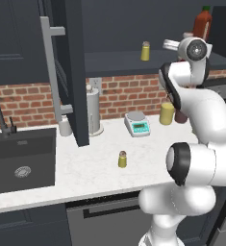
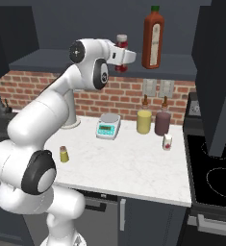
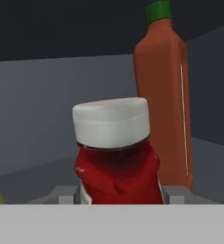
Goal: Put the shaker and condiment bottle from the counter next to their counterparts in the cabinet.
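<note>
Gripper clamps condiment bottle; left base cam: counter shaker.

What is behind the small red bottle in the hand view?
Behind the small red bottle, held in the gripper, stands the tall green-capped bottle, slightly to its right, before the cabinet's grey back wall. The small bottle covers the tall one's lower left.

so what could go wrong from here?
1. The gripper holds the condiment bottle close beside the tall bottle; a push sideways could knock it over.
2. The small bottle looks above the shelf; releasing now may tip it.
3. The shaker remains on the counter.
</note>
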Robot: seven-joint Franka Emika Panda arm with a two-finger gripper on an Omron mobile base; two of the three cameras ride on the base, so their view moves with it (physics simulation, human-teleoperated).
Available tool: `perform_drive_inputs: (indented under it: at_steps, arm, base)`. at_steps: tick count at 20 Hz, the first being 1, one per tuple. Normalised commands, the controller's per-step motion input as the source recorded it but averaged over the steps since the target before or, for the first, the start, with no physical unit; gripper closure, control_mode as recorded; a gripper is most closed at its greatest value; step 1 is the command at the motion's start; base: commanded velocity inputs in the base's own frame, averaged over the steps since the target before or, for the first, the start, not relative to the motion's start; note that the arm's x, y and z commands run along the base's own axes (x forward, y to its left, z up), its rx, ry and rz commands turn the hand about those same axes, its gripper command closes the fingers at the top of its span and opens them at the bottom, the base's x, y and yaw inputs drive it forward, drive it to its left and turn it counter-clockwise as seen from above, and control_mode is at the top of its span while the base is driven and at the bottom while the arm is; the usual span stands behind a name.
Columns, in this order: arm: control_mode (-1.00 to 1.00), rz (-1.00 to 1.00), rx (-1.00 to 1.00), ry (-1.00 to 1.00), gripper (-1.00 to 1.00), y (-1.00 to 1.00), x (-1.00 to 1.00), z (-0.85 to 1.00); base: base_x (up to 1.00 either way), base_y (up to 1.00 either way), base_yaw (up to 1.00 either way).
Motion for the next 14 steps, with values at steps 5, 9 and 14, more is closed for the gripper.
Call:
perform_drive_inputs:
  at_steps: [5, 9, 14]
  arm:
    - [-1.0, 0.0, -0.03, 0.0, 1.0, -0.07, 0.29, -0.15]
    - [-1.0, 0.0, -0.02, 0.0, 1.0, -0.11, 0.31, -0.13]
    - [-1.0, 0.0, -0.03, 0.0, 1.0, -0.12, 0.36, -0.12]
  base:
    - [0.0, 0.0, 0.0]
    - [0.0, 0.0, 0.0]
    - [0.0, 0.0, 0.0]
